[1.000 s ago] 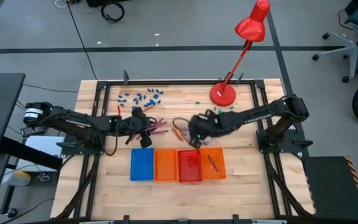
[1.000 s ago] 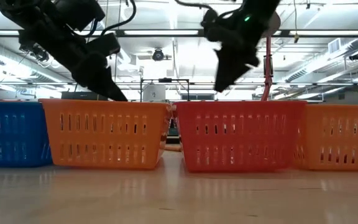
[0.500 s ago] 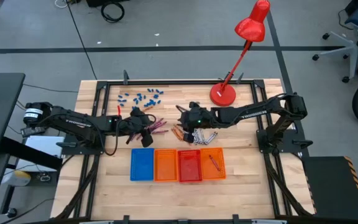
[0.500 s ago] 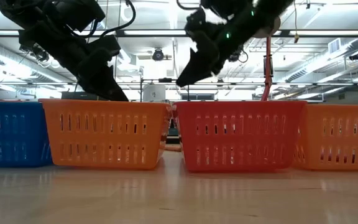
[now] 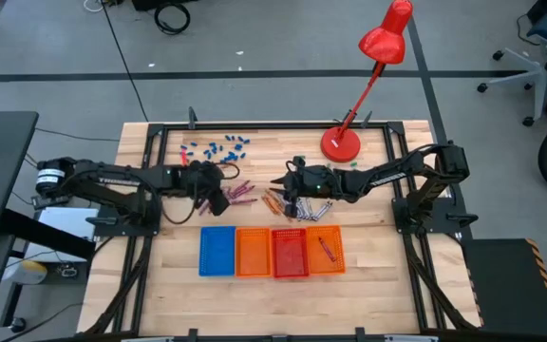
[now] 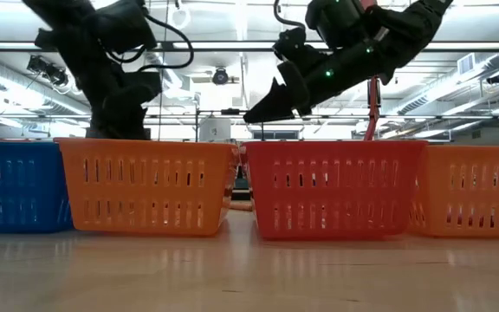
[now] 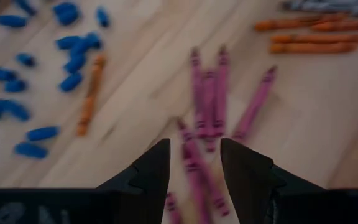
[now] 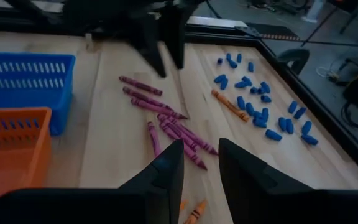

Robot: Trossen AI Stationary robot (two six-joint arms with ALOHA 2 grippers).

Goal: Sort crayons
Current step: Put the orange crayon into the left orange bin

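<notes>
Wooden table (image 5: pixel 368 275): crayons (image 5: pixel 240 193) are lain loose behind four baskets (image 5: pixel 272 252); left gripper (image 7: pixel 194 163) is held apart above magenta ones, right gripper (image 8: pixel 199 165) apart, empty.

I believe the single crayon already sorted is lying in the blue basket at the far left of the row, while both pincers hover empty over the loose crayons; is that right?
Not quite: the high view shows the single crayon lying in the orange basket at the right end of the row, not the blue basket. The rest holds: the left pincer and the right pincer hover empty over the loose crayons.
</notes>
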